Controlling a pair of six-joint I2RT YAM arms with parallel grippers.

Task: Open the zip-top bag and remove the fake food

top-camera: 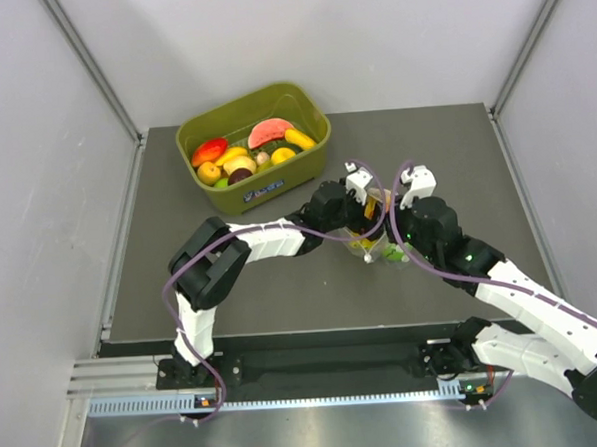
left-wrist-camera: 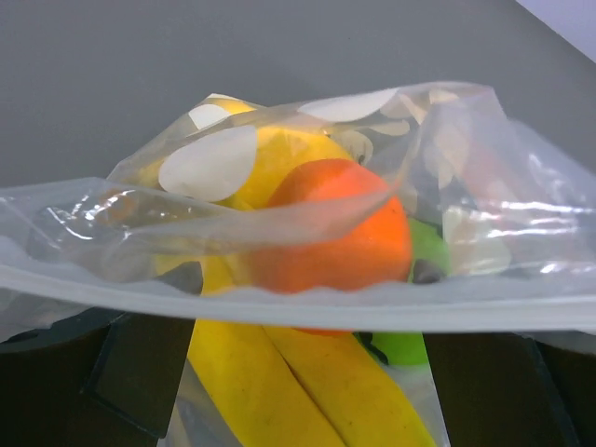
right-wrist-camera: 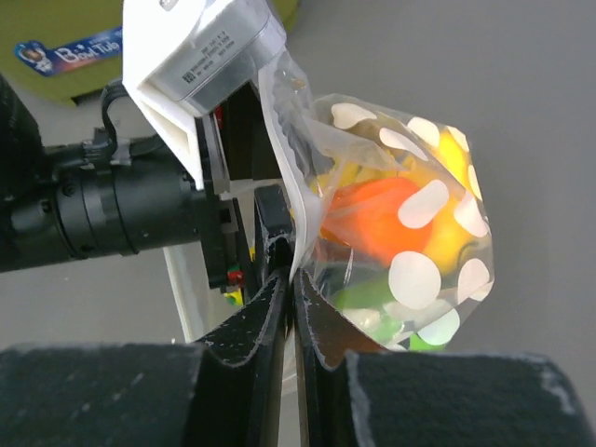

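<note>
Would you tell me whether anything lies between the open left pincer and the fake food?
No: the left pincer's tips are inside the open mouth of the zip-top bag, under its zip strip, with nothing between them and the fake food. The right pincer pinches the bag's edge.

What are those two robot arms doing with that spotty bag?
They are handling a bag of fake food at the middle of the table. The right end effector is pinched shut on the bag's edge. The left end effector is wide open at the zip strip. The food is inside the bag, not taken out yet.
</note>
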